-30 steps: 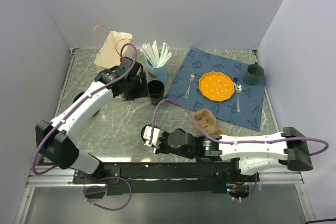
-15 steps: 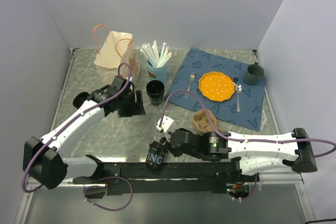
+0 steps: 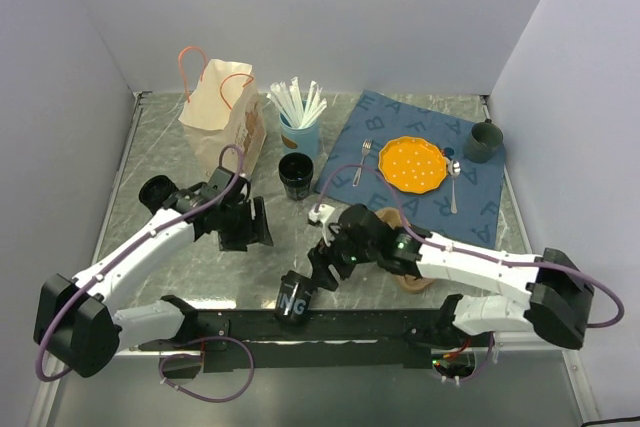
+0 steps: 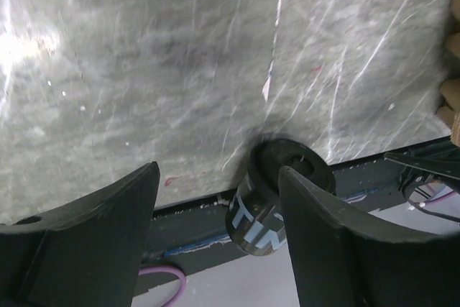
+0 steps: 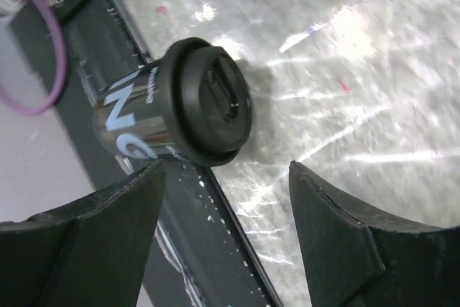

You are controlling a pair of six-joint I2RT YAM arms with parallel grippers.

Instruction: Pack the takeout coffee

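Right claw now off takeout coffee

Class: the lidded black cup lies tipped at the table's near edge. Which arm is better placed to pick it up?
Right. The right gripper, open, points at the takeout coffee from close by; the left gripper, also open, sits farther off.

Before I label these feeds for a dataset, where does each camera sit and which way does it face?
Top external: fixed above and behind the arm bases, looking down on the table; both arms show.
Left wrist: on the left gripper, looking past its open fingers at the table's near edge; those fingers and a bit of the right arm show.
Right wrist: on the right gripper, looking down closely; only its fingers show.
Shared: both wrist views hold the takeout coffee, lying on its side.
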